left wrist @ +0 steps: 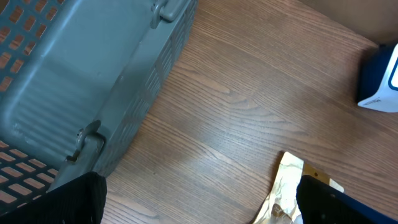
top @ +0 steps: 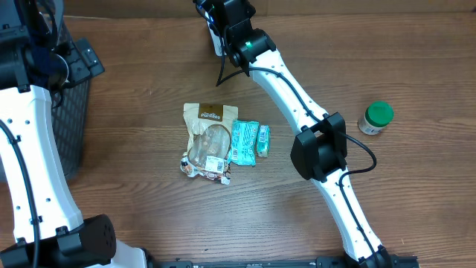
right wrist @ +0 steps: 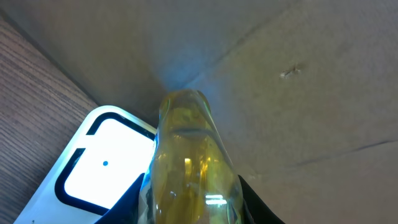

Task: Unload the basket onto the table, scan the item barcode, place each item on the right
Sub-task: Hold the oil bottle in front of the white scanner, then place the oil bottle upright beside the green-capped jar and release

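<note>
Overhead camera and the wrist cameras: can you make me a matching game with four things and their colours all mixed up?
Things:
1. jar lid
2. packet
3. basket
4. bottle

Colours:
A. grey
B. see-through yellow
C. green
D. teal

Right pairs: 1-C, 2-D, 3-A, 4-B.

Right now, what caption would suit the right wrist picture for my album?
Right end effector gripping a transparent yellowish bottle just above a white scanner with a glowing window.
</note>
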Motion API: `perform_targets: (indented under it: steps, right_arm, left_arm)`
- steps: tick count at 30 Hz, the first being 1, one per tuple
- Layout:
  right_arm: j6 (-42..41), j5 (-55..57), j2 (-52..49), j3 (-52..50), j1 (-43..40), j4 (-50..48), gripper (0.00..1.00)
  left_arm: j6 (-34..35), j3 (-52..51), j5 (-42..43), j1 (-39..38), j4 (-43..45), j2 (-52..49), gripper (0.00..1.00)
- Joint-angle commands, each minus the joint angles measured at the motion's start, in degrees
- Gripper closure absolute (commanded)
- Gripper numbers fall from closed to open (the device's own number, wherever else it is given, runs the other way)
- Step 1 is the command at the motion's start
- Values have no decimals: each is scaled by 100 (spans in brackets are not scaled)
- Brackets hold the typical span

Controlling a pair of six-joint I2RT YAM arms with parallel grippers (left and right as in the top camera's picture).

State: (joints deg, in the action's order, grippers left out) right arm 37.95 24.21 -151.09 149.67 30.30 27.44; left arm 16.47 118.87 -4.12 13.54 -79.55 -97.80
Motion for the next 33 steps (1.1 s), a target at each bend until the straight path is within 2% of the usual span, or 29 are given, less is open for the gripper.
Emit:
perform_targets:
  steps: [1,12,19,26,33]
  right_arm:
    - [136,-50,-68,28,-83,-107,96]
    - [129,-109,-90,31,-120,-149,96]
    - [-28,11,507,35,-111,63,96]
    - [-1364,37,1613,35,-192,1700,96]
    - [-3139,9,2367,35,-848,3818,96]
  left_arm:
    - [-20,44,11,-4,7,-33,0]
    - [-20,44,11,-4,7,-33,0]
    - [-20,44,11,-4,7,-33,0]
    - [-20,44,11,-4,7,-33,1]
    - [-20,44,11,-4,7,-33,1]
